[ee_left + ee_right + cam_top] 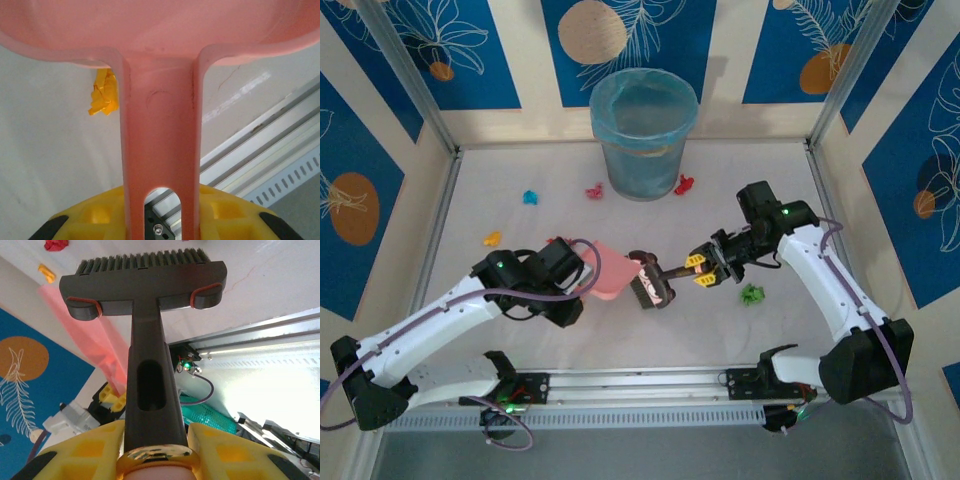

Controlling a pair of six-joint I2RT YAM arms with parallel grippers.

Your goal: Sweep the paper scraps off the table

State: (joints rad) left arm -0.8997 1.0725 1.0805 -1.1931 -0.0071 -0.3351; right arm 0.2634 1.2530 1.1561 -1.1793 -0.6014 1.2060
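My left gripper (582, 280) is shut on the handle of a pink dustpan (608, 270) at the middle of the table (800, 330). In the left wrist view the dustpan handle (160, 150) runs up between the yellow fingers (95, 215), and a yellow paper scrap (104, 95) lies just left of it. My right gripper (703, 272) is shut on a dark brush (652, 280) whose head sits beside the pan's mouth. Loose paper scraps lie around: blue (530, 197), pink (595, 191), red (685, 184), orange (492, 239), green (752, 294). The right wrist view has the brush head (142, 277), a red scrap (56, 245) and an orange scrap (46, 273).
A grey bin with a blue liner (645, 135) stands at the back centre of the table. Aluminium rails (640, 385) edge the near side, and patterned walls close the other sides. The left arm's link (430, 320) lies low across the near left.
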